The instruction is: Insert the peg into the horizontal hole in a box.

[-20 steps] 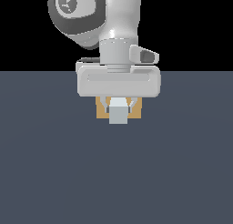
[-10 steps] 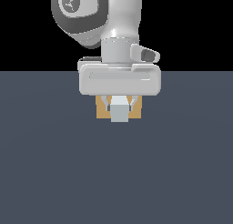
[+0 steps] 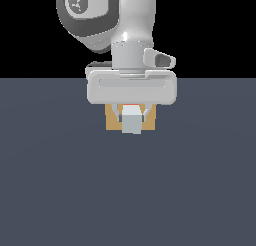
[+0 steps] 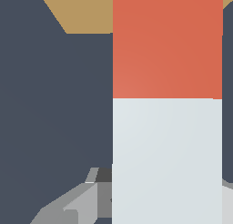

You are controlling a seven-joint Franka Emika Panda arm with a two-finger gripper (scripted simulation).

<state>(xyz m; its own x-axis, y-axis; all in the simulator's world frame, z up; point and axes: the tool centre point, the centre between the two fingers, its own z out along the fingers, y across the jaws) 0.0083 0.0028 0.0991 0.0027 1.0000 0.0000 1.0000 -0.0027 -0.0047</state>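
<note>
In the exterior view my gripper [image 3: 132, 117] is shut on the peg [image 3: 132, 124], whose pale grey-white end faces the camera with a sliver of orange-red above it. The tan box [image 3: 112, 121] stands right behind the peg, mostly hidden by the hand and the fingers [image 3: 119, 115]. In the wrist view the peg [image 4: 166, 159] runs lengthwise, and its orange-red end section [image 4: 166, 45] reaches the box [image 4: 86, 11]. The hole is hidden behind the peg in both views, so I cannot tell whether the tip is inside it.
The dark grey table [image 3: 128, 190] spreads flat around the box, and nothing else stands on it. The arm's white links [image 3: 125, 25] rise above the hand against a black background.
The peg's pale near end has drawn back slightly toward the box. The arm's upper links have shifted a little to the exterior view's right. The grip has not changed.
</note>
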